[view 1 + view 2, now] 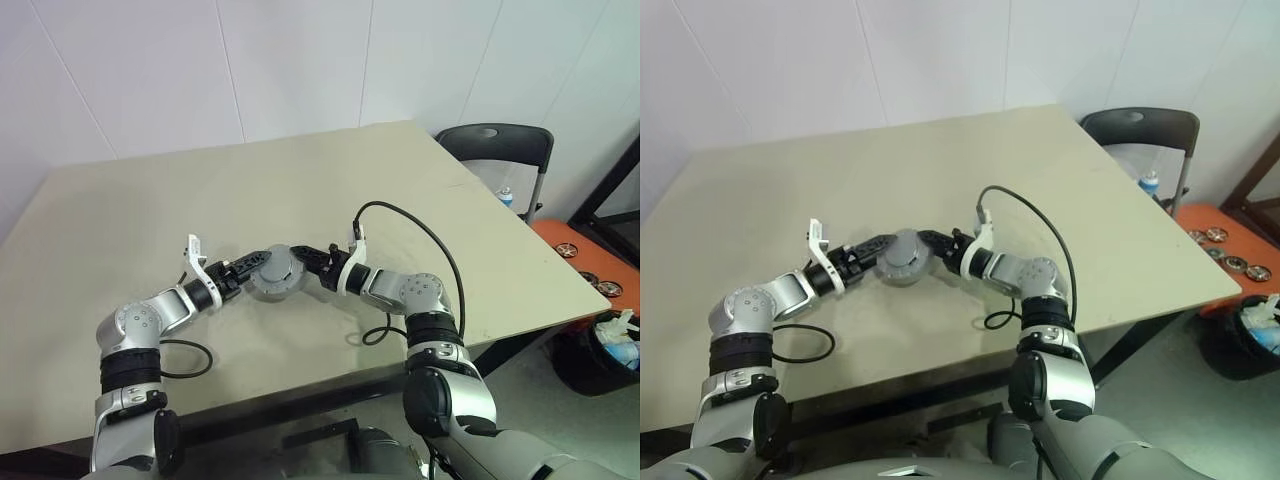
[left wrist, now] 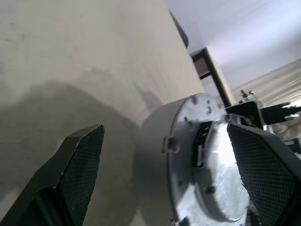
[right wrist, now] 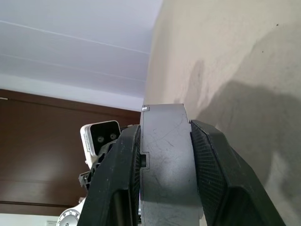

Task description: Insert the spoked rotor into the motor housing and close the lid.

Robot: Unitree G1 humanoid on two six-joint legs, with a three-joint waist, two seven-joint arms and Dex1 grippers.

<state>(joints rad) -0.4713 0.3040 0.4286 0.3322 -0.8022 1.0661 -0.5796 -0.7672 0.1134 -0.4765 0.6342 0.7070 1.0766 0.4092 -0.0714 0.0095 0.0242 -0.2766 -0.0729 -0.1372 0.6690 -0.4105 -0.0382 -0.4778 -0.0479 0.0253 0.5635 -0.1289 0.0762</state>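
- The motor housing [image 1: 274,274] is held up above the beige table [image 1: 300,190], between the two pincers, a round grey body seen closed, with its flat face turned toward the left pincer [image 1: 252,264]
- The right pincer [image 1: 308,256] is clamped on the motor housing; in the right wrist view its two black fingers [image 3: 214,174] press the opposite flat sides of the grey body [image 3: 165,155], which stands edge-on between them
- The left pincer stands wide open; in the left wrist view one finger [image 2: 77,174] lies well apart from the housing's side, over bare table, while the other finger [image 2: 263,174] sits just in front of the silvery face [image 2: 211,179]; whether that finger touches the face cannot be told
- From the head views the left pincer's tips lie just beside the housing's left edge, opposite the right pincer's grip; a black chair [image 1: 497,145] stands beyond the table's far right corner
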